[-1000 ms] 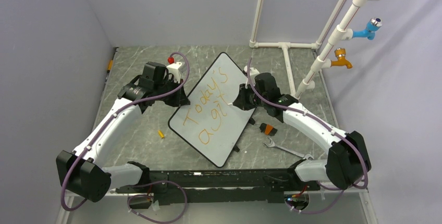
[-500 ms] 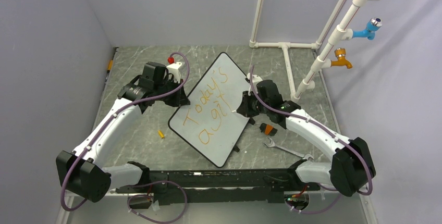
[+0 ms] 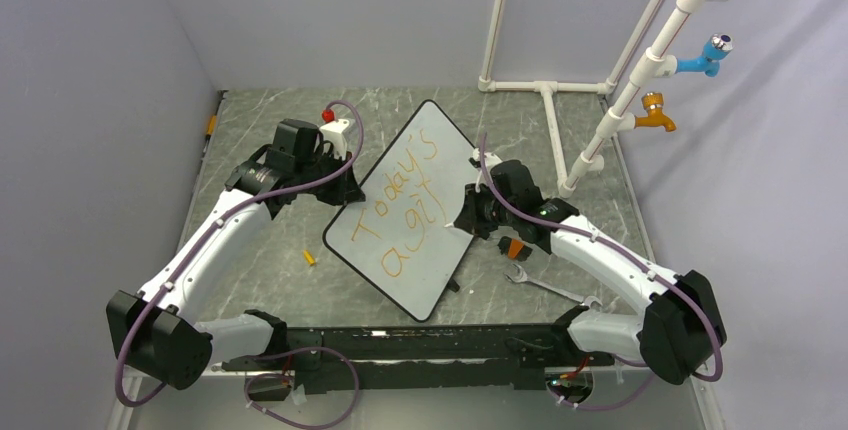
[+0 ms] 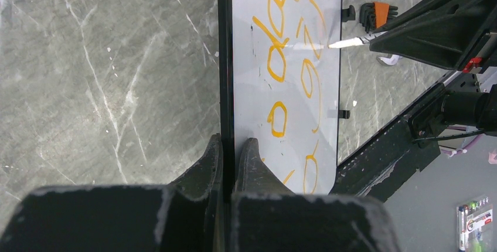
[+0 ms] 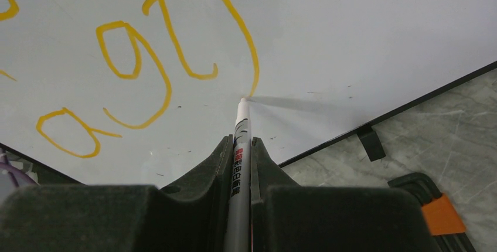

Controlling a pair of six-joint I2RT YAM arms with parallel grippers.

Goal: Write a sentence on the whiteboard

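The whiteboard (image 3: 440, 255) lies tilted on the table, a white board with a thin black rim. The sentence (image 3: 405, 205) is in orange letters in two lines. My left gripper (image 3: 345, 190) is shut on the whiteboard's left rim (image 4: 225, 58), one finger on each side of the rim (image 4: 230, 146). My right gripper (image 3: 468, 212) is shut on a white marker (image 5: 241, 120). The marker's tip touches the board at the end of a long orange stroke (image 5: 249, 58) beside the lower line. In the left wrist view the marker (image 4: 351, 42) meets the board near its far edge.
An orange-and-black hex key set (image 3: 514, 247) and a metal wrench (image 3: 540, 283) lie right of the board, under the right arm. A small orange piece (image 3: 310, 258) lies left of it. White pipes (image 3: 552, 120) with blue and orange taps stand at the back right.
My right gripper has slid the marker down the board toward the near side, lengthening the orange stroke. The left gripper and the board have not moved.
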